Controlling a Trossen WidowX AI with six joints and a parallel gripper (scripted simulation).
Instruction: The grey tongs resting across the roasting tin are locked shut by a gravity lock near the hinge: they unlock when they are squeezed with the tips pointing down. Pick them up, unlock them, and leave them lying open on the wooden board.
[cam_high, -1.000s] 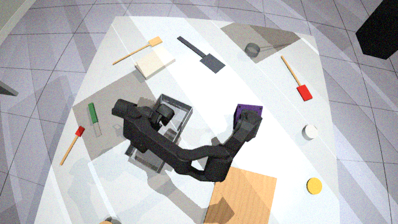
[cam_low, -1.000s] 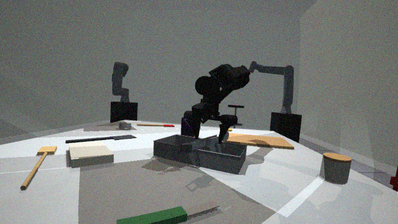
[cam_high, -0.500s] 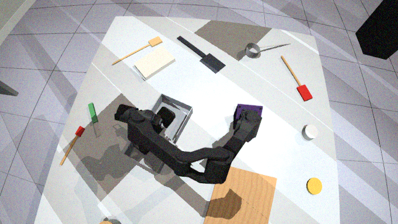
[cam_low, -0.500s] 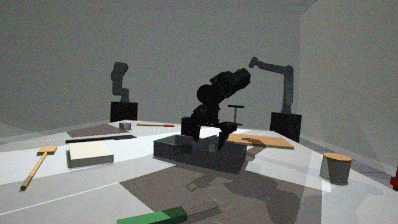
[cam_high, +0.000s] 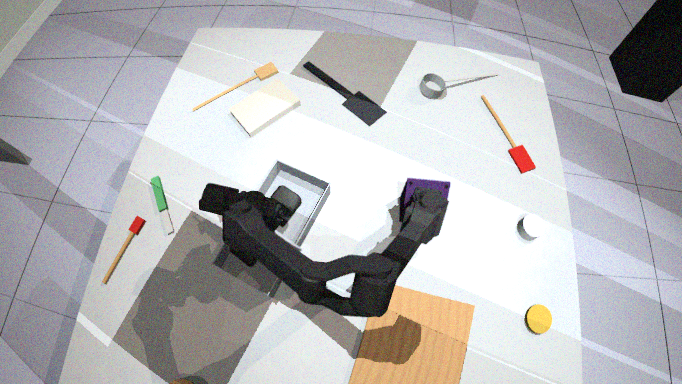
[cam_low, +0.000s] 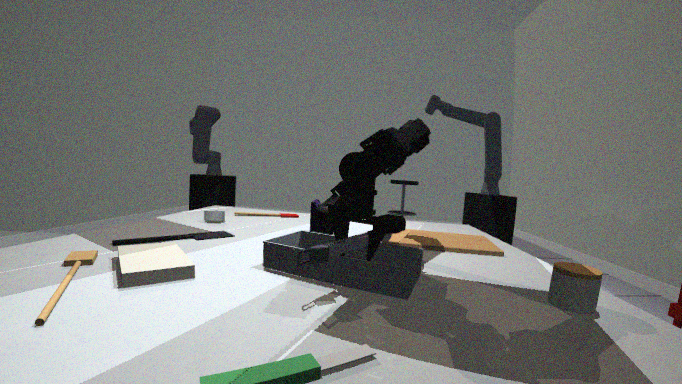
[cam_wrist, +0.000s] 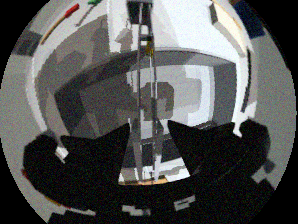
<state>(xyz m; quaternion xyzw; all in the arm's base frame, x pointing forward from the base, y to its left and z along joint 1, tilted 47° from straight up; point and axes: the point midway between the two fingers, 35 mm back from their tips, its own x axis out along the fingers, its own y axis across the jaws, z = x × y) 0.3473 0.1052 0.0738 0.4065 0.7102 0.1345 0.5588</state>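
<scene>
The grey tongs show in the wrist view as two thin long bars running down from a dark block (cam_wrist: 140, 14), across the roasting tin (cam_high: 315, 210) (cam_low: 345, 275) (cam_wrist: 226, 90). In the top view my arm mostly hides them. My gripper (cam_low: 356, 248) (cam_wrist: 148, 124) is over the tin, pointing down and partly open. One fingertip is on each side of the bars, with a gap on both sides in the wrist view. Whether the tongs' arms are locked cannot be told. The wooden board (cam_high: 440, 320) (cam_low: 465, 242) lies flat beside the tin, with my arm's shadow on it.
A cream block (cam_high: 265, 107) (cam_low: 155, 262) and a black spatula (cam_high: 364, 108) lie behind the tin. A green-handled tool (cam_high: 159, 194) (cam_low: 265, 372) and a red-headed tool (cam_high: 137, 225) lie left. A white can (cam_high: 533, 226) and yellow disc (cam_high: 538, 319) stand at the right.
</scene>
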